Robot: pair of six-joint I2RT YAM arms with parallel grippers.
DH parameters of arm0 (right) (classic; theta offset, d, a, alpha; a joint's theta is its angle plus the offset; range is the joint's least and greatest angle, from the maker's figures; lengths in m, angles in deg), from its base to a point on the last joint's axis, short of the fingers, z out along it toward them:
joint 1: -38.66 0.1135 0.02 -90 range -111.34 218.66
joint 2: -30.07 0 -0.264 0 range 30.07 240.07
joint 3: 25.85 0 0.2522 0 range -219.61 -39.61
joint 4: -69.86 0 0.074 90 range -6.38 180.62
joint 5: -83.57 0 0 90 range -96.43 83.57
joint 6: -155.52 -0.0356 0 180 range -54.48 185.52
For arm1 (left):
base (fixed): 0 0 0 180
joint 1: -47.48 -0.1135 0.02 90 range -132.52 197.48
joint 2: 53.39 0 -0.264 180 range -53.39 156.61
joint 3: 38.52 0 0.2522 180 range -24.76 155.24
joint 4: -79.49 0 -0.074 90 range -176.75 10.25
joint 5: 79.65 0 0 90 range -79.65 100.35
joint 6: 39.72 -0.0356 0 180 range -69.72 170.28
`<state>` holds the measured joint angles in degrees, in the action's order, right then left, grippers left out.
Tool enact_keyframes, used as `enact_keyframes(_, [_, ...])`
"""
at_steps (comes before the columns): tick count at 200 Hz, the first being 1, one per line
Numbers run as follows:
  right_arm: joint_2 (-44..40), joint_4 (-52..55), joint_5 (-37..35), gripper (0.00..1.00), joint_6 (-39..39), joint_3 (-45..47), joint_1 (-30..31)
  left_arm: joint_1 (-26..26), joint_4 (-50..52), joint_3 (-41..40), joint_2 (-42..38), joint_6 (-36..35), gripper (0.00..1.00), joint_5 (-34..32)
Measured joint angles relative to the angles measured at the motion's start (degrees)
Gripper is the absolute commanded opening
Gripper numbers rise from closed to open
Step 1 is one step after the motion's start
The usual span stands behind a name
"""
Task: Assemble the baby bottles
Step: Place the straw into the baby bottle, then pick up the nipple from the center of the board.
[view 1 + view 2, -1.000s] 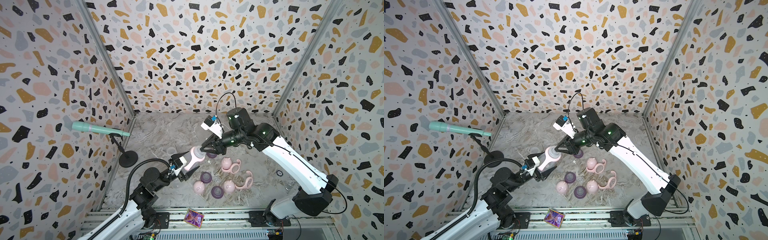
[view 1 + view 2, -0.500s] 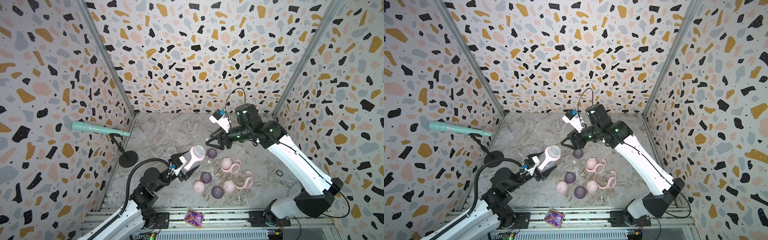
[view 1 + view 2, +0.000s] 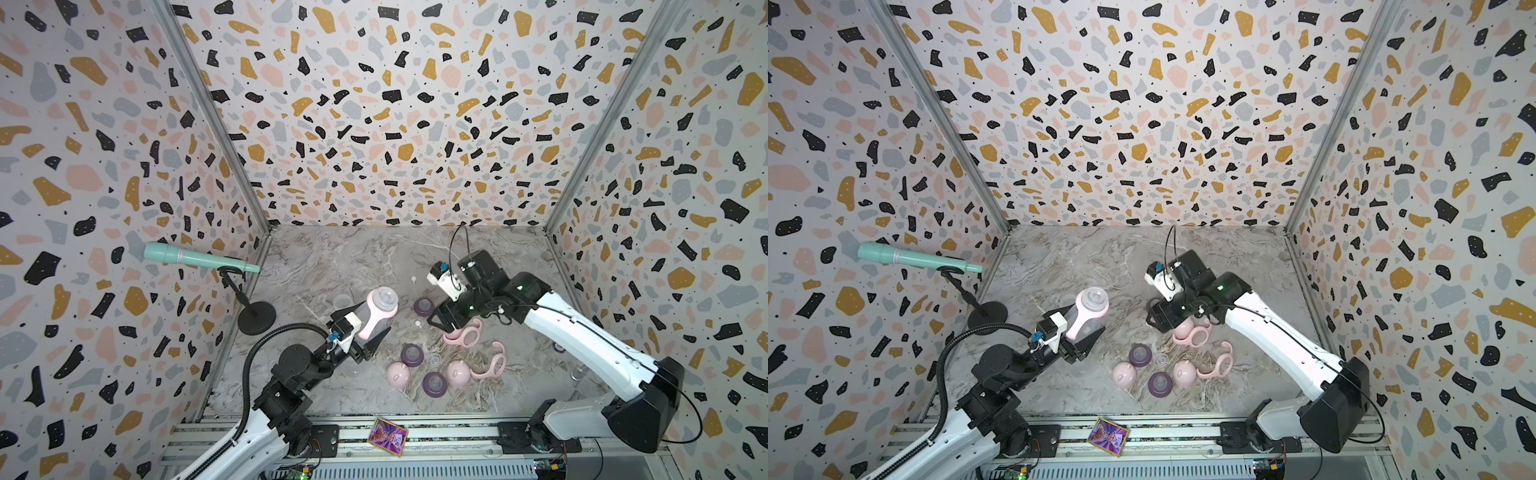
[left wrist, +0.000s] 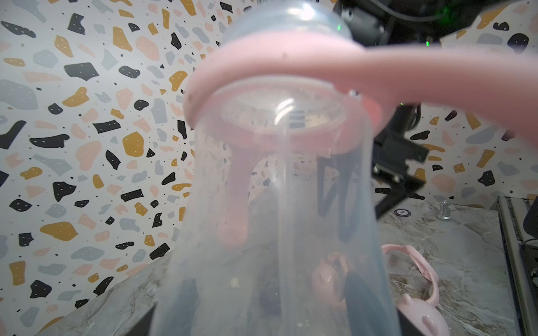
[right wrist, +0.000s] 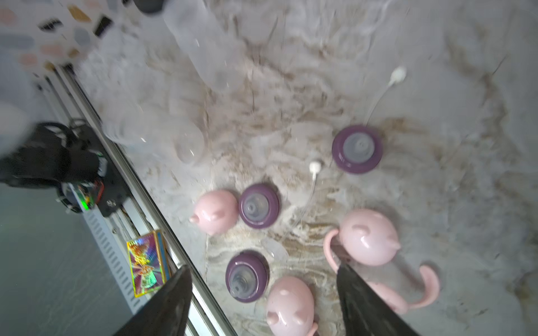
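My left gripper (image 3: 365,328) (image 3: 1077,328) is shut on a clear baby bottle (image 3: 376,313) (image 3: 1087,311) (image 4: 279,203) and holds it tilted above the table, with a pink two-handled collar (image 4: 291,67) around its neck. My right gripper (image 3: 440,320) (image 3: 1156,320) (image 5: 265,267) hangs open and empty over the loose parts. These parts are purple teat rings (image 3: 412,354) (image 5: 357,149), pink eared caps (image 3: 398,374) (image 5: 368,235) and pink collars (image 3: 494,359) (image 3: 1196,334). Two bare clear bottles (image 5: 209,43) (image 5: 174,133) lie on the marble.
A teal microphone (image 3: 199,259) on a black stand (image 3: 256,318) occupies the left side. A shiny card (image 3: 387,436) lies on the front rail. Thin white straws (image 5: 314,168) lie among the parts. Patterned walls close in three sides.
My right gripper has let go of the top of the held bottle, opened, and drawn back to the right, over the loose collar. The left arm and bottle have shifted slightly to the left.
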<state>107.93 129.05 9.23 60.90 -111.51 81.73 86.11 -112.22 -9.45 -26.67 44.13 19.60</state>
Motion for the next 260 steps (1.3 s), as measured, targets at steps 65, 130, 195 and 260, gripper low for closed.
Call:
enact_keyframes(65, [7.13,-11.37,-3.13,0.79,-2.89,11.63,6.54,0.00,1.42,-0.26,-2.21,1.05,0.00,-2.43])
enact_keyframes(130, [14.21,-18.86,-6.10,0.74,-1.92,12.48,7.85,0.00,4.85,2.16,-2.19,1.01,0.00,-3.02])
enact_keyframes(195, [19.50,-21.94,-5.92,0.71,-1.49,12.52,9.42,0.00,6.60,3.61,-2.60,0.50,0.00,-3.61])
enact_keyframes(260, [22.97,-23.63,-6.03,0.75,-1.55,12.28,9.84,0.00,8.74,4.33,-2.93,-0.52,0.00,-3.67])
